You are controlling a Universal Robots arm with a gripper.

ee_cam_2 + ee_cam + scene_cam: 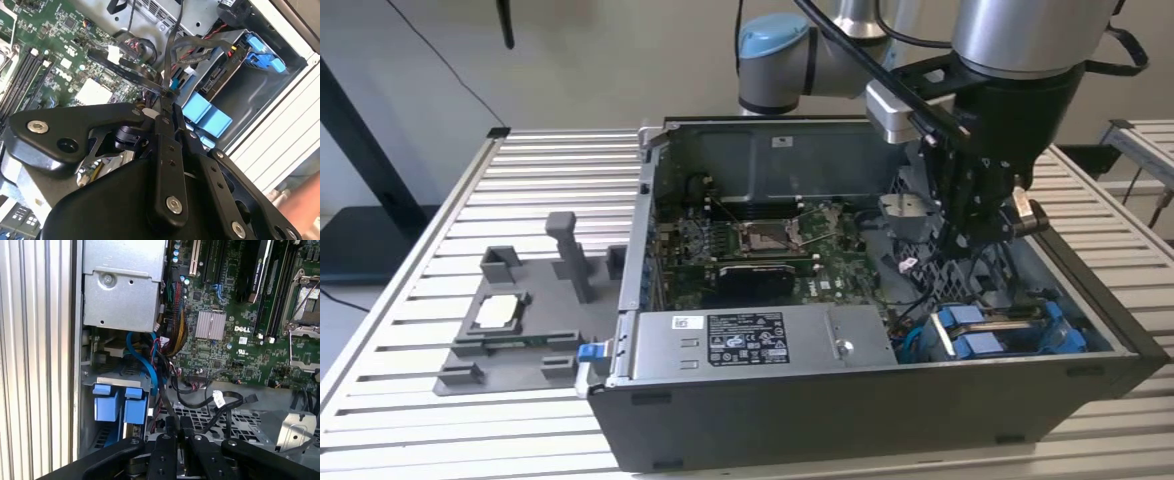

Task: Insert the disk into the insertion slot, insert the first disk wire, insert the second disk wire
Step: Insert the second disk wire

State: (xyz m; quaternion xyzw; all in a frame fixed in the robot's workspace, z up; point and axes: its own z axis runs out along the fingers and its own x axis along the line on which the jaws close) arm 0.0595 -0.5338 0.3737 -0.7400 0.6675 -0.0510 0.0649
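Your gripper (165, 96) is down inside the case (854, 425), and in both wrist views the jaws look pinched together on a thin black wire (137, 74). I can't tell which of the two disk wires it is. The disk (1003, 328) sits in the slot (89, 390) at the lower right of the exterior view, blue tabs (119, 402) showing. I'd say that part's done and you're on the wiring.

Tip for this step: the grip seems to be on the cable itself, and I can't make out the plug end, so that end can flop around. Go slow, line the plug up square with the disk's port and push straight. A skewed push will probably bend it or pull the wire out of the jaws.

Stuff in the way: there's a tangle of black, red and yellow cables (172, 340) plus a blue cable (146, 362) near the disk, and both are easy to snag. The big grey box (747, 340) crowds the slot on the exterior view's left. The board (761, 255) is close by the gripper, so don't swing wide.
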